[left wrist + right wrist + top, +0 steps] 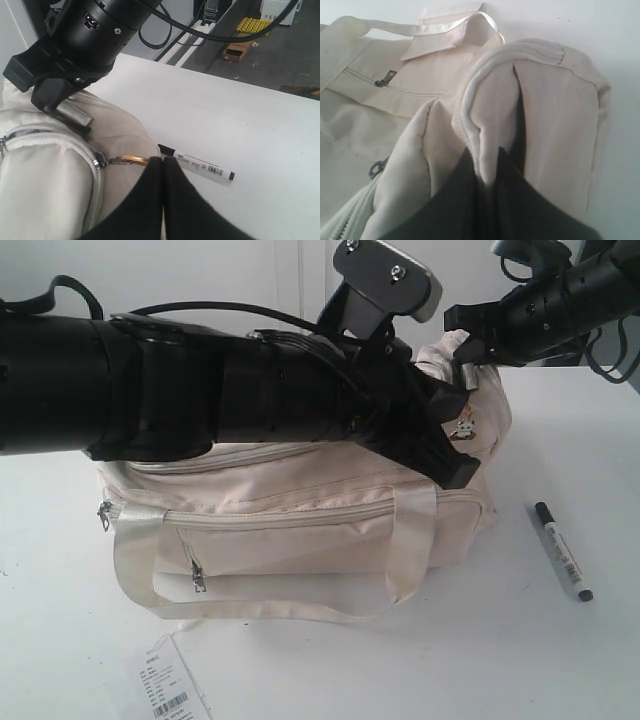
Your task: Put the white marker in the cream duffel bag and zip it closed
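Note:
The cream duffel bag (300, 525) lies on the white table with its front pockets facing the exterior view. The white marker (561, 551) lies on the table to the right of the bag, apart from it, and the left wrist view shows that marker (200, 166) just beyond the fingertips. My left gripper (162, 159) is shut beside the gold charm (132, 160), which hangs from the grey zip pull (101, 161) at the bag's right end. My right gripper (488, 167) is shut on a fold of cream fabric (490, 115) at that same end. In the exterior view, the left gripper (455, 440) and the right gripper (468, 352) meet there.
A white paper barcode tag (170, 687) lies at the table's front edge, left of centre. The left arm (200, 390) stretches across the top of the bag and hides its top zip. Bare white table (560, 660) surrounds the marker.

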Controlling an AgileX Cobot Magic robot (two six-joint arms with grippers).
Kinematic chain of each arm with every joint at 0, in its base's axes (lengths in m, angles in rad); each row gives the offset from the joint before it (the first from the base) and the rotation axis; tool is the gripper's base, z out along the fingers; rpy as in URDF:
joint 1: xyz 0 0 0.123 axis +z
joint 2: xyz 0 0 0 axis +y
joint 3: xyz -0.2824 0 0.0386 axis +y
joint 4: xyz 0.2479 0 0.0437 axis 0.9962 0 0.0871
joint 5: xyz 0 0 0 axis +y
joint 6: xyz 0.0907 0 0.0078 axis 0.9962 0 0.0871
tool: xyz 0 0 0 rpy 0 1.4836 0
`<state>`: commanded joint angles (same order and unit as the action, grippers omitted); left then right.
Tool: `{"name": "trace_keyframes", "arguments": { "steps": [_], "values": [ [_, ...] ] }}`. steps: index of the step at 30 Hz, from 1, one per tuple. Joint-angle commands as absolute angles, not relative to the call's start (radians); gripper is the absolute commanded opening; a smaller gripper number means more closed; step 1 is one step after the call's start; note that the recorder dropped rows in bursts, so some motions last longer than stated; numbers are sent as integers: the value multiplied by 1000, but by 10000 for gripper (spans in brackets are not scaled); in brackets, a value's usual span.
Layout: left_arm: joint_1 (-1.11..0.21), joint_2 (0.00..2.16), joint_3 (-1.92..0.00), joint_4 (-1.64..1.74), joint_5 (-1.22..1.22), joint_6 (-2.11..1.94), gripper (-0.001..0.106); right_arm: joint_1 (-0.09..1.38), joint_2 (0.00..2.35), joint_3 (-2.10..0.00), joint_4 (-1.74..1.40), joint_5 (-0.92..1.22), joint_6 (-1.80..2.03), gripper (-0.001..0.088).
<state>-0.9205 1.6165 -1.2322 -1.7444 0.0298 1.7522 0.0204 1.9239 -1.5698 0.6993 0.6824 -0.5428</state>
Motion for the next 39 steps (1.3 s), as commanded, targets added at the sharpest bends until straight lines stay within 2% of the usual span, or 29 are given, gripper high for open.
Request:
{"name": "trace_keyframes", "arguments": {
  "steps": [39],
  "values": [
    [-921,1546,-1164,-1744,18,1748,0,20,1924,-1570,699,680,-543,0]
  ]
}}
